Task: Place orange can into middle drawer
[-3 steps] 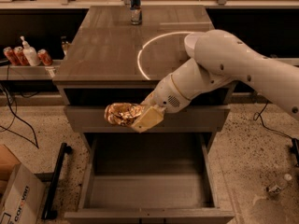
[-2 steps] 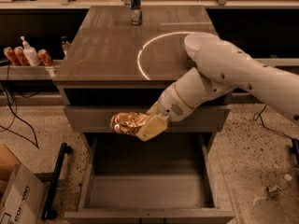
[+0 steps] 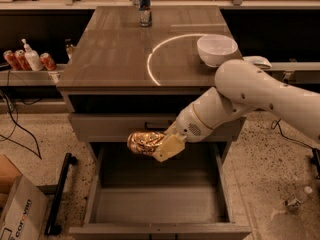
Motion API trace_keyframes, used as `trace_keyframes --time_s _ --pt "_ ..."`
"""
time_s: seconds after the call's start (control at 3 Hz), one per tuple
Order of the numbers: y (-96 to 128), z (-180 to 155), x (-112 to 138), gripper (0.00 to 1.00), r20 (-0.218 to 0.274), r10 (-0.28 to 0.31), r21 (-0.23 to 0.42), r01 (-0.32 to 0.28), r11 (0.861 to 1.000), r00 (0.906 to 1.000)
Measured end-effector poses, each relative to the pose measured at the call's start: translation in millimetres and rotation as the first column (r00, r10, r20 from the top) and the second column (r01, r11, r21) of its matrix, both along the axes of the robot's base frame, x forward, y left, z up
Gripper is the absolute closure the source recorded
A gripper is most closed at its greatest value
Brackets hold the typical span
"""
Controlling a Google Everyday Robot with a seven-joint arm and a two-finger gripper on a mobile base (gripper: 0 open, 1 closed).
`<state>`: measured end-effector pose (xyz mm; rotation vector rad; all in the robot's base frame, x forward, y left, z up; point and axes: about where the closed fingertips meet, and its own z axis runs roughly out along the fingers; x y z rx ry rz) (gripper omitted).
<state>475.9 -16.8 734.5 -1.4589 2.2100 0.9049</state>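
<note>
The orange can (image 3: 144, 142) is shiny golden-orange and crinkled, lying on its side in the air. My gripper (image 3: 164, 146) is shut on its right end and holds it over the back left of the middle drawer (image 3: 160, 204), which is pulled out wide, a deep grey-brown box with nothing seen inside. The can hangs in front of the lower edge of the shallower closed drawer (image 3: 115, 126) above the open one. My white arm (image 3: 250, 99) reaches in from the right.
A white bowl (image 3: 217, 49) and a slim blue-and-silver can (image 3: 145, 6) stand on the cabinet top (image 3: 115, 49). Small red cans (image 3: 15, 60) and a white bottle (image 3: 32, 59) sit on a shelf at the left. A cardboard box (image 3: 15, 214) lies on the floor at the lower left.
My gripper has carried the orange can down and a little right, from in front of the closed drawer to over the open middle drawer. The arm has lowered, uncovering the white bowl.
</note>
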Motion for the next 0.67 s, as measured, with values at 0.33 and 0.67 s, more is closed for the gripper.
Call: trace_keyframes --time_s 0.33,0.67 --pt "-8 -17 -6 1.0 -0.031 -0.032 0.0 0.032 1.0 0.999" --pt "-13 -31 -12 1.0 -0.051 -0.056 0.0 0.056 0.998 0.9971"
